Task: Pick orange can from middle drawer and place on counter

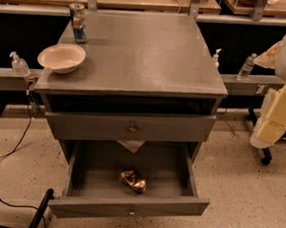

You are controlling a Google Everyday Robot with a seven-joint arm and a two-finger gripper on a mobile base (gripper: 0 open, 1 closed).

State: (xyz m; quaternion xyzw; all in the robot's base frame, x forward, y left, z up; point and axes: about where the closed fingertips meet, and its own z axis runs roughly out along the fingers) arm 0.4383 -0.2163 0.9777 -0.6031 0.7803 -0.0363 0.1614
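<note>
**STATUS: ONE CABINET, TWO DRAWERS, CONTENTS**

One broad, flat grey metal counter [148,52] tops the cabinet. Two drawers show below it. The wide, shallow grey metal middle drawer [126,207] is the lower one, pulled well out. The taller-fronted grey drawer [171,128] above it stands slightly out.

My gripper [277,119], pale yellow and blocky, hangs at the right edge of view, well apart from the cabinet. I cannot tell whether its fingers are apart or together.

The counter carries one round cream bowl [62,57] at its front left and one tall blue, red and silver can [78,23] upright behind the bowl.

Three clear plastic bottles [19,65] stand beside the cabinet, one left and two right.

One small, shiny, crinkled orange can [133,180] lies on the middle drawer's floor, near its centre.

Each drawer front has one small round knob [132,128].
</note>
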